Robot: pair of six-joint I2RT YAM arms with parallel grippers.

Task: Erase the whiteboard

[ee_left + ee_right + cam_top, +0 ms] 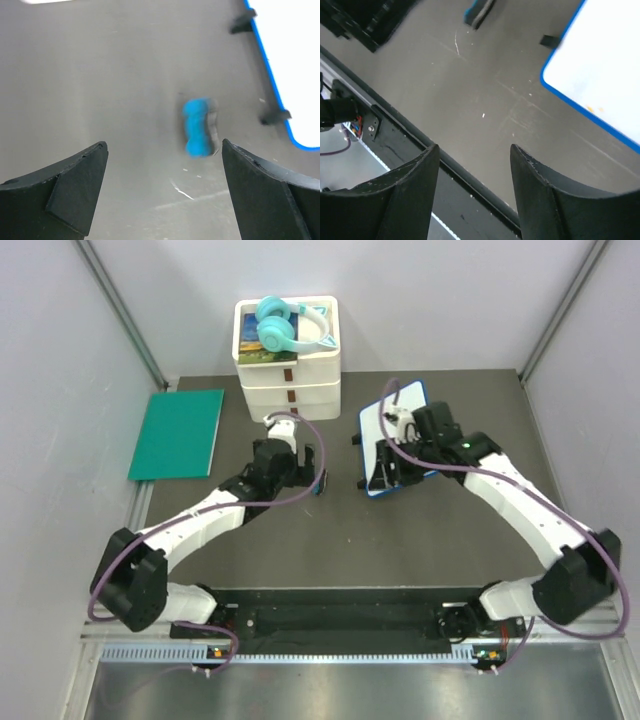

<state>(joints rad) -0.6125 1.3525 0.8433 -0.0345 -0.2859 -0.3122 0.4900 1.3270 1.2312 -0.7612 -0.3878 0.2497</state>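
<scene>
Blue eraser lies loose on the table under the left gripper, jaws wide apart and empty. Right gripper hovers over the board, right of centre, jaws apart, holding nothing. Looks nearly clean, just a few orange specks to wipe.

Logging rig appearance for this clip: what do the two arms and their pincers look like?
The left arm and right arm have white link shells with black joint housings. A thin purple cable loops along each. The left pincer and right pincer have matte black, wedge-shaped fingers.
</scene>
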